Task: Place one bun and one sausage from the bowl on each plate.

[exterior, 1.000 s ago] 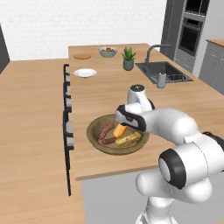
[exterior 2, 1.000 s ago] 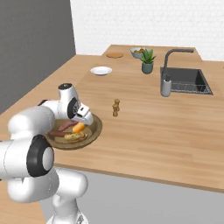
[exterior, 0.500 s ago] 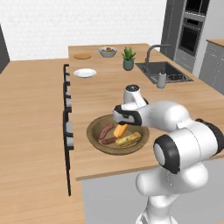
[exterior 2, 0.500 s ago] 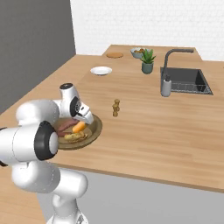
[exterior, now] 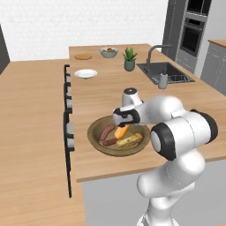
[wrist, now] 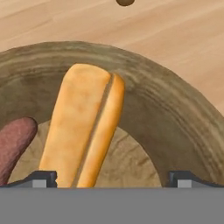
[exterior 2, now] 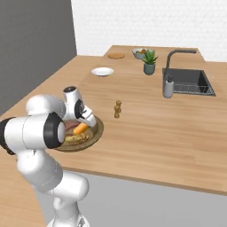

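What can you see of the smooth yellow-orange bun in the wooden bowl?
The smooth yellow-orange bun is elongated with rounded ends and a lengthwise slit. It sits tilted, one end raised under the gripper, inside the dark-brown wooden bowl, next to a reddish-brown sausage. Whether the fingers grip it I cannot tell.

bowl [wrist: 175,122]: dark wood, matt, ringed grain. bun [wrist: 85,127] inside bowl: smooth, yellow-orange, soft sheen. sausage [wrist: 13,142] beside it: finely bumpy reddish-brown skin. counter [exterior: 101,95] under bowl: pale wood, matt.

Wooden counter [exterior: 101,95] — bearing bowl [exterior: 95,139], white plate [exterior: 86,73], tan plate [exterior: 83,57].
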Motion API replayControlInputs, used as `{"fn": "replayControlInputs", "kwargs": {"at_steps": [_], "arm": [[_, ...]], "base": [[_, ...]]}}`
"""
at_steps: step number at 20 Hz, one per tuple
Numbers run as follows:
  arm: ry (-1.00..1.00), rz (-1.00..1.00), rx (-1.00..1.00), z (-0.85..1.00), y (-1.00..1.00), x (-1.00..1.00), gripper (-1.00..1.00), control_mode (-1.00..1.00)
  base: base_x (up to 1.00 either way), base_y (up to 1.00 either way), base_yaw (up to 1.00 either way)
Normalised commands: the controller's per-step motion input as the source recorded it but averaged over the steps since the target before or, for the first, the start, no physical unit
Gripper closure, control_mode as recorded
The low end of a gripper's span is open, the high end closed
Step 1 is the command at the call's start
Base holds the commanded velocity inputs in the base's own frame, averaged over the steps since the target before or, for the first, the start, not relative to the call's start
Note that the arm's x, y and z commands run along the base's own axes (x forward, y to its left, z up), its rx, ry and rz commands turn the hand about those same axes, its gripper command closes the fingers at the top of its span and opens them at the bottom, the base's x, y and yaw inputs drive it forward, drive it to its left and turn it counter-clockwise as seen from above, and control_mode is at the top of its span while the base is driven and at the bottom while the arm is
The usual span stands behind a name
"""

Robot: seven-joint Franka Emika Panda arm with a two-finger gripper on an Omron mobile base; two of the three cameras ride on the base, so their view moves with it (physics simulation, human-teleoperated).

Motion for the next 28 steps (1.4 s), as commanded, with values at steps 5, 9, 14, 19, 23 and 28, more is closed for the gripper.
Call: {"fn": "replayControlInputs", "kwargs": {"at_steps": [5, 9, 14, 19, 23, 28], "arm": [[0.00, -0.02, 0.00, -0.23, 0.00, 0.30, -1.00, -1.00], [0.01, -0.01, 0.00, -0.18, 0.03, 0.35, -1.00, -1.00], [0.02, -0.01, 0.00, -0.25, 0.02, 0.25, -1.00, -1.00], [0.00, 0.00, 0.00, -0.40, 0.01, -0.02, 1.00, -1.00], [0.00, 0.00, -0.01, -0.23, 0.06, -0.10, 1.00, -1.00], [-0.12, 0.04, 0.00, 0.19, -0.05, -0.70, 1.00, -1.00]], "base": [[0.00, 0.00, 0.00], [0.00, 0.00, 0.00], [0.00, 0.00, 0.00], [0.00, 0.00, 0.00], [0.00, 0.00, 0.00], [0.00, 0.00, 0.00]]}}
